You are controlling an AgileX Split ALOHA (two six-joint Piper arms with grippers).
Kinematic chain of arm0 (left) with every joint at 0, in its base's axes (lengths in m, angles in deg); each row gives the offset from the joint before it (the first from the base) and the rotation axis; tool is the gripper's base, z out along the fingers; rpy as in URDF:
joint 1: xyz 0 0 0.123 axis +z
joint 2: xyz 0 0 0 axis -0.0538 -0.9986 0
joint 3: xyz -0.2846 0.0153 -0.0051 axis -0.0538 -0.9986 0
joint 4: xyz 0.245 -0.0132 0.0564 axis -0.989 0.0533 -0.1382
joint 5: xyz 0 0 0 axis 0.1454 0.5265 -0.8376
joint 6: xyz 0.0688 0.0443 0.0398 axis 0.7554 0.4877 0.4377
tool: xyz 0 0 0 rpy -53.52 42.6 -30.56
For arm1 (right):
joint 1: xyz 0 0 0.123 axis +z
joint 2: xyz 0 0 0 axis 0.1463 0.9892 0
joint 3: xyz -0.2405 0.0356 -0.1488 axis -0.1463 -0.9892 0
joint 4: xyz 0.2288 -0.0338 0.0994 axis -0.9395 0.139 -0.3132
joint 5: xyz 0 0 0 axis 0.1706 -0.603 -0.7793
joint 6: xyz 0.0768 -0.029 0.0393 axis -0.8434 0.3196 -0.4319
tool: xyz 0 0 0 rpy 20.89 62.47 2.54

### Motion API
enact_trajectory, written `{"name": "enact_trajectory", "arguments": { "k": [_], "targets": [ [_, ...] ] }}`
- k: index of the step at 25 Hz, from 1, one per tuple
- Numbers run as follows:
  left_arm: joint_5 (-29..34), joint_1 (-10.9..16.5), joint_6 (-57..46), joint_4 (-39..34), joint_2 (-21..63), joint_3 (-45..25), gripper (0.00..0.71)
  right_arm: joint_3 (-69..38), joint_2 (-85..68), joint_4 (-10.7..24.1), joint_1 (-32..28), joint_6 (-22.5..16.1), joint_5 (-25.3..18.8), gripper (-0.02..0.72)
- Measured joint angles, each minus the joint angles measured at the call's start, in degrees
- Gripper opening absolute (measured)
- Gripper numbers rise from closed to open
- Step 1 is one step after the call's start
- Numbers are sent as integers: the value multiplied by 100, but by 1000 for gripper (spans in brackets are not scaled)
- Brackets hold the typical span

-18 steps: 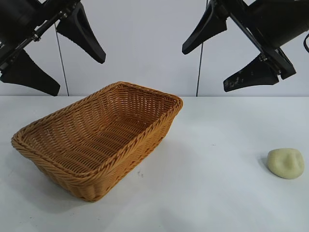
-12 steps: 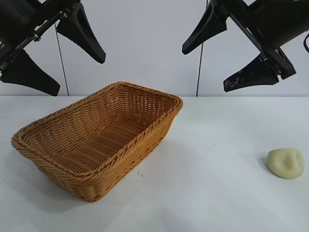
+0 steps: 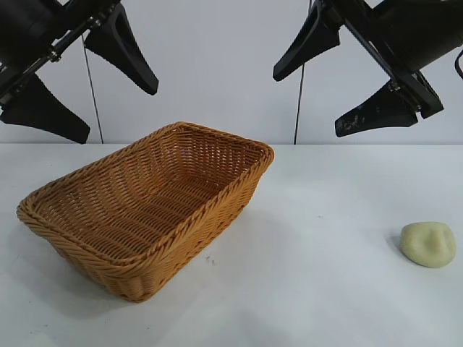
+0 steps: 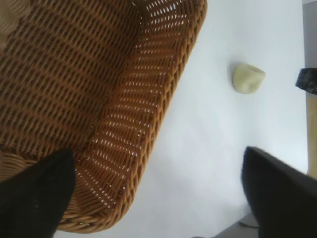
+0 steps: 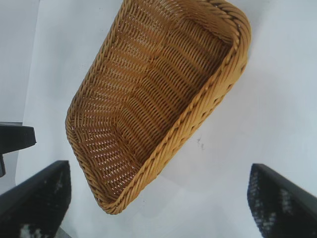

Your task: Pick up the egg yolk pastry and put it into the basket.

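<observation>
The egg yolk pastry (image 3: 428, 244), a small pale yellow lump with a dented top, lies on the white table at the right. It also shows in the left wrist view (image 4: 248, 78). The orange-brown wicker basket (image 3: 87, 238) stands at the left and holds nothing; it also shows in the left wrist view (image 4: 163, 99) and the right wrist view (image 5: 208, 104). My left gripper (image 3: 83, 90) hangs open high above the basket's left end. My right gripper (image 3: 325, 97) hangs open high above the table, up and left of the pastry. Neither holds anything.
The white table (image 3: 311, 289) runs between basket and pastry. A pale wall stands behind, with two thin dark cables (image 3: 91, 94) hanging down it.
</observation>
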Motion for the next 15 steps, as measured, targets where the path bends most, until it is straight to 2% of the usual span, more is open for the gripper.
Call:
{"name": "enact_trajectory", "arguments": {
  "k": [11,15],
  "targets": [
    [-80,26,-156,-21,20,0,652,0,0,0,0,0,0,689],
    [-64,42,-679,-427,372,-78,652,0,0,0,0,0,0,689]
  ]
}}
